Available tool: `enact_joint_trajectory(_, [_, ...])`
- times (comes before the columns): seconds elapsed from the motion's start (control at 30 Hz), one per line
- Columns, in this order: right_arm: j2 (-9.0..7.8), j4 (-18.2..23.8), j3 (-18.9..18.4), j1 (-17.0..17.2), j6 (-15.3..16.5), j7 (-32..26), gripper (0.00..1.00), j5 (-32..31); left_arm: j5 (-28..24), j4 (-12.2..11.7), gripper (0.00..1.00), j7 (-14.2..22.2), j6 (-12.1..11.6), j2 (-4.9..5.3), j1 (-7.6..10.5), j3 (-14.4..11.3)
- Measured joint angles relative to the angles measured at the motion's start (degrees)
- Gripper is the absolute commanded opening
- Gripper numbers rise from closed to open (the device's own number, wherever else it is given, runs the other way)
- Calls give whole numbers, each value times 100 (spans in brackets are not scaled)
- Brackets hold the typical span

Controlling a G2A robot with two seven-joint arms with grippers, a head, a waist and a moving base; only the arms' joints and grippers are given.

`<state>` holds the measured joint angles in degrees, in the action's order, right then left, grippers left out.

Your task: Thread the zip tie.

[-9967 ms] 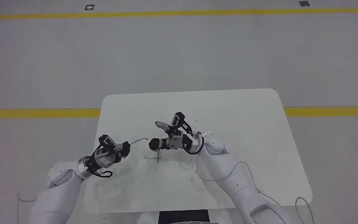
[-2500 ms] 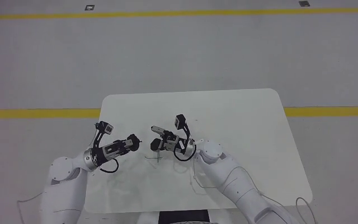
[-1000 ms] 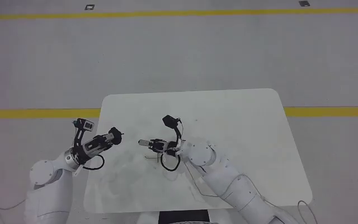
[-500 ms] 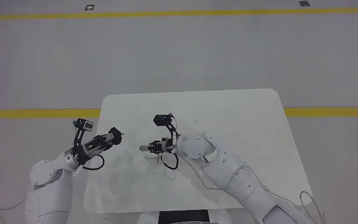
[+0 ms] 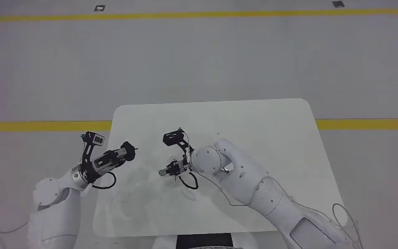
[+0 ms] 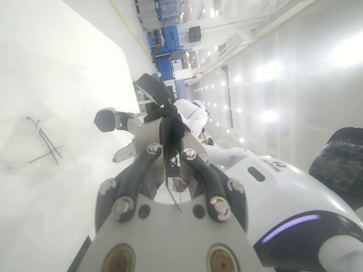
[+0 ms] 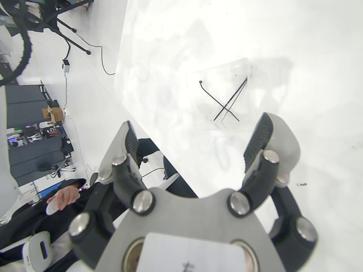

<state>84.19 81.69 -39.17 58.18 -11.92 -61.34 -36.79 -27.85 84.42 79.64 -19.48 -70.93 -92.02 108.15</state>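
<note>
Left gripper pinched shut on a black zip tie; its thin tail runs back between the fingers toward the wrist. The head end is bunched at the fingertips, so I cannot tell if it is looped through. Right gripper spread wide, empty. Just beyond its jaws, loose zip ties lie crossed on a clear sheet on the table. Judgement: threading unconfirmed, probably unfinished.

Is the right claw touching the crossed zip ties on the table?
Apart. Right wrist view: bare table shows between the crossed zip ties and both fingers of the open right claw.
</note>
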Motion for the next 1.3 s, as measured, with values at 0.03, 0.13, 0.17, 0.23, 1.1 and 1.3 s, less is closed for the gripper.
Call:
enact_joint_trajectory(0.03, [-1,-16,22,33,71,78,100,-20,0,0,0,0,0,0,0,0])
enact_joint_trajectory(0.13, [19,-77,100,30,233,166,100,-11,0,0,0,0,0,0,0,0])
enact_joint_trajectory(0.17, [32,-112,135,9,269,172,100,2,0,0,0,0,0,0,0,0])
enact_joint_trajectory(0.23, [76,-223,235,-57,336,210,100,30,0,0,0,0,0,0,0,0])
enact_joint_trajectory(1.1, [635,-1518,993,-637,-335,685,85,-183,0,0,0,0,0,0,0,0])
enact_joint_trajectory(1.3, [559,-1208,827,-467,-571,596,49,-317,0,0,0,0,0,0,0,0])
